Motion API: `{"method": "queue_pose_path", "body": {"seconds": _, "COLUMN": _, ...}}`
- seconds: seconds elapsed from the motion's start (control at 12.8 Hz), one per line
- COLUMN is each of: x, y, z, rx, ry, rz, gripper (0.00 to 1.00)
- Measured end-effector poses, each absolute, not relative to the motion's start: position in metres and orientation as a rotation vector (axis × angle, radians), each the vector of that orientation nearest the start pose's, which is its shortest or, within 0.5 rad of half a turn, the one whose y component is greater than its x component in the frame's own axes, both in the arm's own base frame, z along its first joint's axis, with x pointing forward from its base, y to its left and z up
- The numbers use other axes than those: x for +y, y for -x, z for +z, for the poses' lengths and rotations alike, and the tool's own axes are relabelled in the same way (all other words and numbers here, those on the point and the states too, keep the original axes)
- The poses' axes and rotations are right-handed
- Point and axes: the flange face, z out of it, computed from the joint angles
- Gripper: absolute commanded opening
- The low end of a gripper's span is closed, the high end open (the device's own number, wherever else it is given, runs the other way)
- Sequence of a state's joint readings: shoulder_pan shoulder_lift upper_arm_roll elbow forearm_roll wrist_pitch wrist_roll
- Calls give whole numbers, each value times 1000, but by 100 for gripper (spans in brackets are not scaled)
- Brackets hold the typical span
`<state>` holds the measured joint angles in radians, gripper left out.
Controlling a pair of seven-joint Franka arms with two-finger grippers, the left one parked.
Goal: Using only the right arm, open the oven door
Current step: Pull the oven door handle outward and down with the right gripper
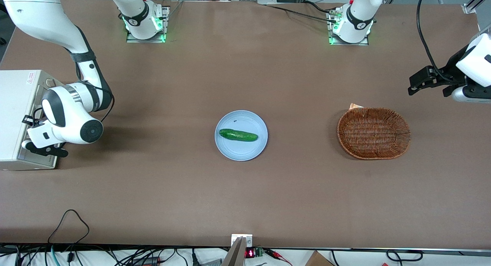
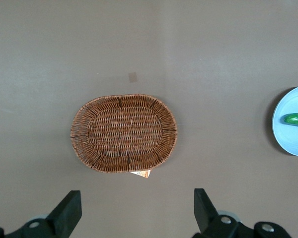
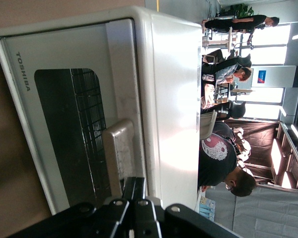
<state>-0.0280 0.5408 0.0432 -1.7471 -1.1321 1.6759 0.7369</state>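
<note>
Right wrist view shows the black two-finger gripper shut right by the silver bar handle of the silver-grey, dark-windowed oven door, which looks shut on the white toaster oven at the working arm's table end.

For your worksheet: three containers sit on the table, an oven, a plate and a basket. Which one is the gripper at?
The white toaster oven. The gripper is right at its oven door; the blue plate and wicker basket lie toward the parked arm's end.
</note>
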Motion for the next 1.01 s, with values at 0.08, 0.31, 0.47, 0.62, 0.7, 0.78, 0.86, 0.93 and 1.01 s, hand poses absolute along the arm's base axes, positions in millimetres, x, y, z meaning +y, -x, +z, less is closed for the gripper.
{"method": "queue_pose_path", "body": {"seconds": 0.08, "x": -82, "y": -625, "z": 273, "rx": -207, "ry": -1983, "rz": -137, "gripper": 3}}
{"method": "queue_pose_path", "body": {"seconds": 0.31, "x": -82, "y": -625, "z": 270, "rx": -209, "ry": -1985, "rz": -133, "gripper": 3}}
{"method": "queue_pose_path", "body": {"seconds": 0.47, "x": -82, "y": -625, "z": 269, "rx": -217, "ry": -1985, "rz": -126, "gripper": 3}}
{"method": "queue_pose_path", "body": {"seconds": 0.62, "x": -81, "y": -625, "z": 267, "rx": -230, "ry": -1984, "rz": -115, "gripper": 3}}
{"method": "queue_pose_path", "body": {"seconds": 0.7, "x": -79, "y": -624, "z": 266, "rx": -229, "ry": -1984, "rz": -114, "gripper": 3}}
{"method": "queue_pose_path", "body": {"seconds": 0.78, "x": -77, "y": -624, "z": 266, "rx": -232, "ry": -1989, "rz": -114, "gripper": 2}}
{"method": "queue_pose_path", "body": {"seconds": 0.86, "x": -73, "y": -625, "z": 266, "rx": -239, "ry": -1999, "rz": -114, "gripper": 2}}
{"method": "queue_pose_path", "body": {"seconds": 0.93, "x": -68, "y": -625, "z": 267, "rx": -247, "ry": -2014, "rz": -115, "gripper": 2}}
{"method": "queue_pose_path", "body": {"seconds": 1.01, "x": -62, "y": -625, "z": 267, "rx": -254, "ry": -2033, "rz": -117, "gripper": 2}}
